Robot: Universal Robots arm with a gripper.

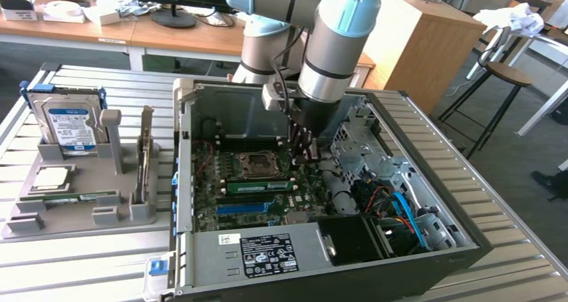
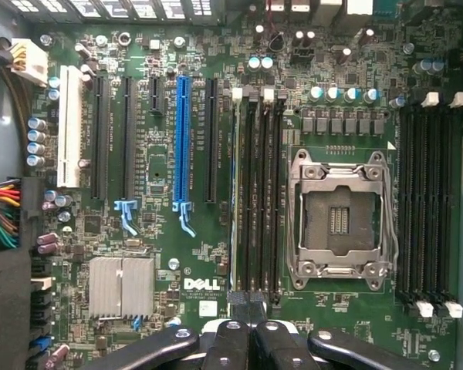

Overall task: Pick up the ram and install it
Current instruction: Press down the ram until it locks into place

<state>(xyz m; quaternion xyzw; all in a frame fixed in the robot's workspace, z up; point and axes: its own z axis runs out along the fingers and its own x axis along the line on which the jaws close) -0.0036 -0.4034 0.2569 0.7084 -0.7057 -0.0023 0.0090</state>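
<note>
Nearest the camera sits the power supply (image 1: pixel 266 252), a flat grey metal box with a black-and-white label, filling the front of the open case (image 1: pixel 461 249). At the exterior view's left, outside the case, a grey moulded holder (image 1: pixel 80 215) carries an upright hard drive (image 1: pixel 71 122) with a shiny labelled face. Just beside it stands a tall expansion card (image 1: pixel 145 155), on edge.

Inside the case, the ram (image 1: pixel 259 185) stands on edge in a memory slot. It is a thin green stick with a pale label, between the bare square CPU socket (image 1: pixel 257 162) and the blue plastic slot strip (image 1: pixel 241 208). The gripper (image 1: pixel 302 157) hangs over the ram's end toward the exterior view's right, its black fingers (image 2: pixel 228 339) closed together with no gap. From the wrist view they sit at one end of the slot row, but I cannot tell whether they touch the stick.

The job in hand looks like seating. That goes best with a straight downward press along the stick's top edge, keeping it vertical so both end latches catch, since the board is thin and its slot is narrow. At the right, orange and blue cables (image 1: pixel 400 205) coil among perforated metal bays.
</note>
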